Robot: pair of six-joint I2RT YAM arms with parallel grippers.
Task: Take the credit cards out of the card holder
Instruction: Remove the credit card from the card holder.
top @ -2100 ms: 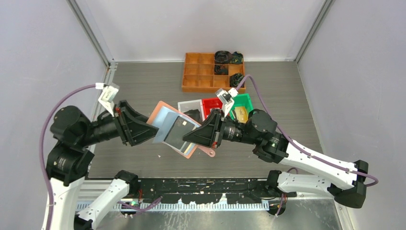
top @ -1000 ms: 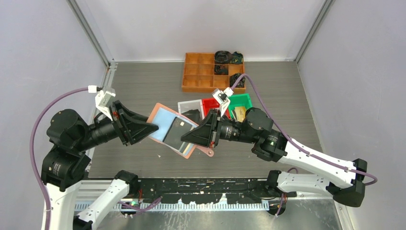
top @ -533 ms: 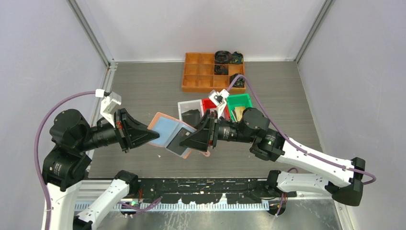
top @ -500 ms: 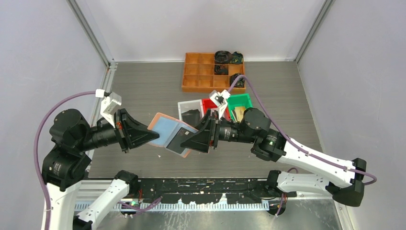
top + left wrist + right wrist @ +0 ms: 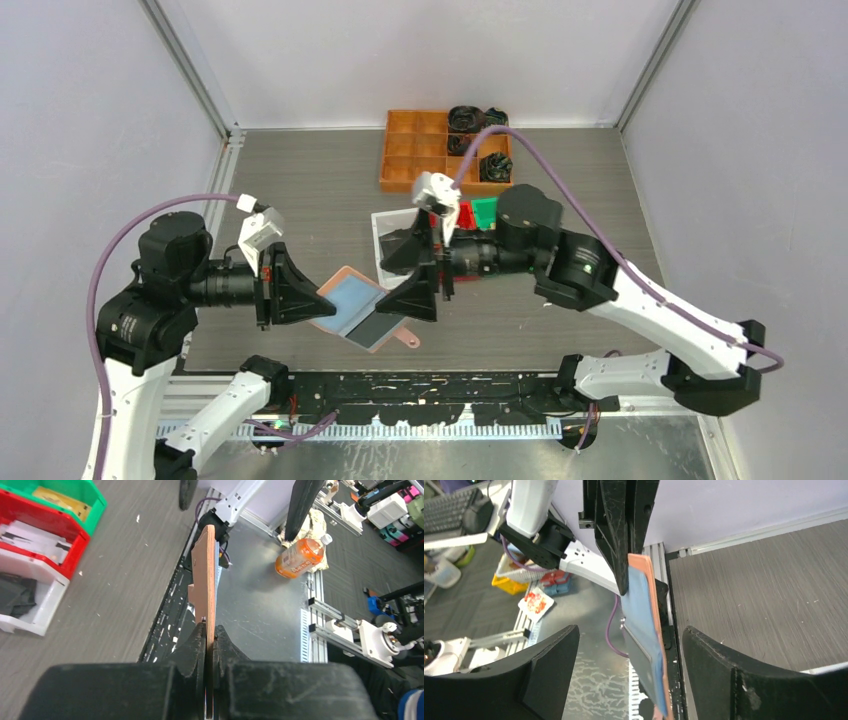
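Observation:
The card holder [image 5: 352, 306] is a salmon-pink wallet with a pale blue inner pocket, held in the air near the table's front edge. My left gripper [image 5: 312, 300] is shut on its left edge; in the left wrist view the card holder [image 5: 209, 580] stands edge-on between the closed fingers [image 5: 199, 642]. A dark credit card [image 5: 379, 328] shows at the holder's lower right end. My right gripper [image 5: 388, 290] is open, its jaws wide on either side of the card holder [image 5: 647, 625] without touching it. The dark card [image 5: 640, 666] lies against the blue face.
Behind the grippers stand a white bin [image 5: 392, 222], a red bin [image 5: 437, 213] and a green bin [image 5: 487, 209], the white one holding a dark cloth. An orange compartment tray [image 5: 415, 160] sits at the back. The metal rail [image 5: 420, 385] runs along the near edge.
My right gripper has opened and let go. The left gripper has closed on the holder's edge. Holder and left gripper have moved toward the near edge.

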